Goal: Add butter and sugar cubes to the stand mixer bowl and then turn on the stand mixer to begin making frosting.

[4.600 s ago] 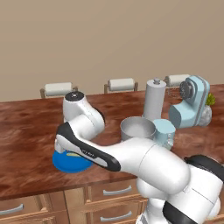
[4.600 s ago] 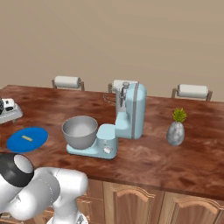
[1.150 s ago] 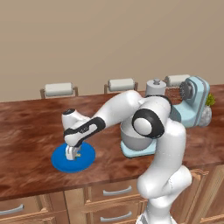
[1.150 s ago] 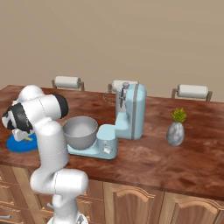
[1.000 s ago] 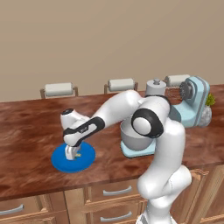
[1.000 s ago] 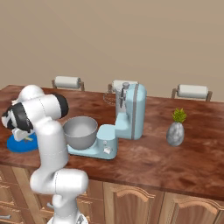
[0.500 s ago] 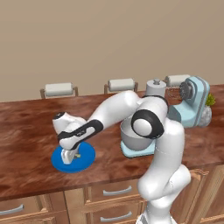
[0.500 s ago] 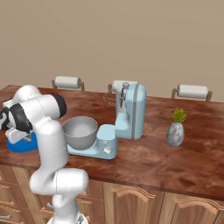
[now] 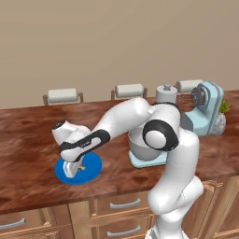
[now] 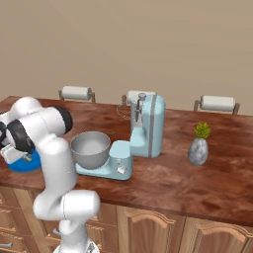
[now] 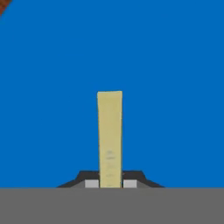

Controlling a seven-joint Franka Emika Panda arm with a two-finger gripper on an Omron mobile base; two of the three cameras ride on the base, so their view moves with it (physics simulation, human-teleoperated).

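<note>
Looking across the counter [image 9: 28, 177], you see the stand mixer [image 10: 148, 126] and its bowl [image 10: 90, 148] well apart from the blue plate [image 9: 93, 165], where your end effector [image 11: 110, 183] pinches the butter [image 11: 109, 135]; a shallow end grip could let it slip in transit.

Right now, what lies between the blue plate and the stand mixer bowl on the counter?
In the left base view, only bare wooden counter lies between the blue plate and the stand mixer bowl; the robot's arm passes above it.
</note>
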